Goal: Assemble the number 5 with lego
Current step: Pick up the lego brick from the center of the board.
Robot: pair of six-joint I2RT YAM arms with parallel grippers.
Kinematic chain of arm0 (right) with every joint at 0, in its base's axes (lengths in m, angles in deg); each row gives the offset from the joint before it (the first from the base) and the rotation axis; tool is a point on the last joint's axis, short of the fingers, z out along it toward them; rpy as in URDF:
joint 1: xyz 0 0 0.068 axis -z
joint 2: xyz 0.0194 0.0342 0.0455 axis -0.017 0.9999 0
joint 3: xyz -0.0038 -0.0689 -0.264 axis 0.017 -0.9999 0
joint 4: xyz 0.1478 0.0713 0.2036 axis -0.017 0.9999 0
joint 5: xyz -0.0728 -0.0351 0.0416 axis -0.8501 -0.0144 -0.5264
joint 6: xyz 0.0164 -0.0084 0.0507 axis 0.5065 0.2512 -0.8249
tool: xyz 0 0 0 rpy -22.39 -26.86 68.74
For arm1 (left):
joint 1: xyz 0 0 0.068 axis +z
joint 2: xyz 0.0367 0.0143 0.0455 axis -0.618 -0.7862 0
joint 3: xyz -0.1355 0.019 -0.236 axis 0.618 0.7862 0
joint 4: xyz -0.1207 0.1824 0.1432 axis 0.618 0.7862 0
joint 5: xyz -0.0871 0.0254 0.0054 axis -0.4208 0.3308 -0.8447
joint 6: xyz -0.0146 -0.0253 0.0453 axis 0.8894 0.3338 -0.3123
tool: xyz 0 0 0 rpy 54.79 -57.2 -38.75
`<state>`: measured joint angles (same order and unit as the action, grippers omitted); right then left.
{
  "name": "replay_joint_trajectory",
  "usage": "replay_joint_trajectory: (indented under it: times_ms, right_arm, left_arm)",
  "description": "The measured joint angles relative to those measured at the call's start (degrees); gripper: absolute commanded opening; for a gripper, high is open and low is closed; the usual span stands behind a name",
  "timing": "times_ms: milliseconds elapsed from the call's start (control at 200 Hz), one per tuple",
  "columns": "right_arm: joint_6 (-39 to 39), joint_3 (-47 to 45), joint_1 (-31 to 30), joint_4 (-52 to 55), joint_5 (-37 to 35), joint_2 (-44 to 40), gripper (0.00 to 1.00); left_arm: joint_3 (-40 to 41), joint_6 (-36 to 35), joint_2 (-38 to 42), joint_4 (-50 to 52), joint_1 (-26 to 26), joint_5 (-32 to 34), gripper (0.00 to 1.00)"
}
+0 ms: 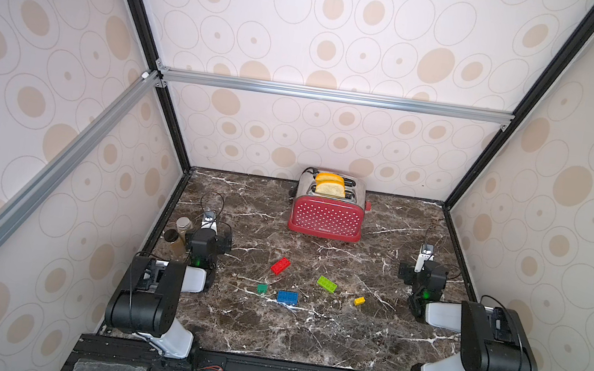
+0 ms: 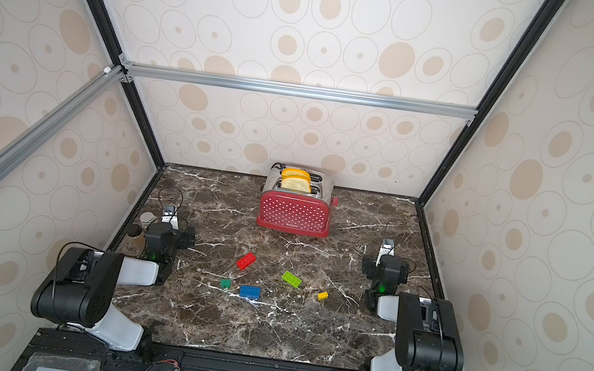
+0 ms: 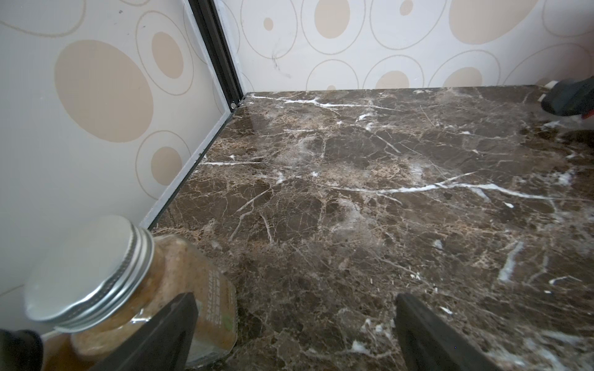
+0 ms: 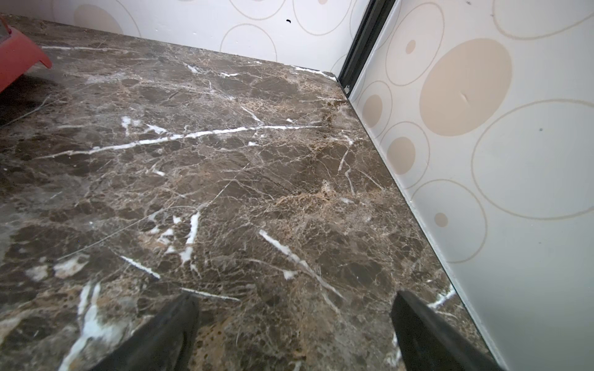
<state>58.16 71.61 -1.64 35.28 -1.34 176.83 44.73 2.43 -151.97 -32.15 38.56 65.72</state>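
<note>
In both top views the five lego pieces lie loose and unjoined on the marble tabletop (image 1: pixel 267 328), between the arms. The red brick (image 1: pixel 280 265) is farthest back and the lime-green brick (image 1: pixel 327 284) is to its right. The yellow brick (image 1: pixel 359 301) lies nearer the right arm, and the dark-green brick (image 1: pixel 262 288) is just beside the blue brick (image 1: pixel 287 297). A polka-dot toaster (image 1: pixel 327 214) stands at the back.

Left wrist view: the left gripper (image 3: pixel 294 308) has its jaws spread wide over bare marble — a metal-lidded jar (image 3: pixel 128 279) stands beside one finger.

Right wrist view: the right gripper (image 4: pixel 295 305) is also spread wide over bare marble.

left tool (image 3: pixel 294 298) spread wide, empty; right tool (image 4: pixel 292 295) likewise spread, empty
</note>
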Motion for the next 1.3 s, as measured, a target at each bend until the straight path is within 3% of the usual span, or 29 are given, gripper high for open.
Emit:
replay_joint_trajectory:
  times_ms: [361,636,746,951,1107,1302]
  right_arm:
    - [-5.46,9.77,0.00,22.88,2.27,-16.11,1.00]
    - [-22.16,13.60,0.00,41.09,9.18,-26.56,1.00]
    - [-26.18,14.78,0.11,46.23,12.55,-29.90,0.88]
    - [-27.23,22.82,-0.63,60.85,20.83,-27.91,0.65]
    - [-27.17,27.08,-4.74,71.19,24.59,-24.26,0.62]
    - [-27.76,28.02,-10.40,82.12,26.08,-19.67,0.59]
  left_arm:
    - [-10.43,3.72,11.08,22.32,-0.17,-0.09,0.99]
    - [-19.85,22.67,14.58,40.72,0.68,-7.52,0.98]
    - [-19.85,27.23,15.82,44.83,0.85,-11.87,0.92]
    - [-19.85,29.88,20.98,56.06,-2.19,-16.74,0.79]
    - [-19.06,30.32,25.94,63.32,-5.79,-20.61,0.71]
    - [-15.10,30.75,29.03,69.92,-8.20,-24.00,0.69]
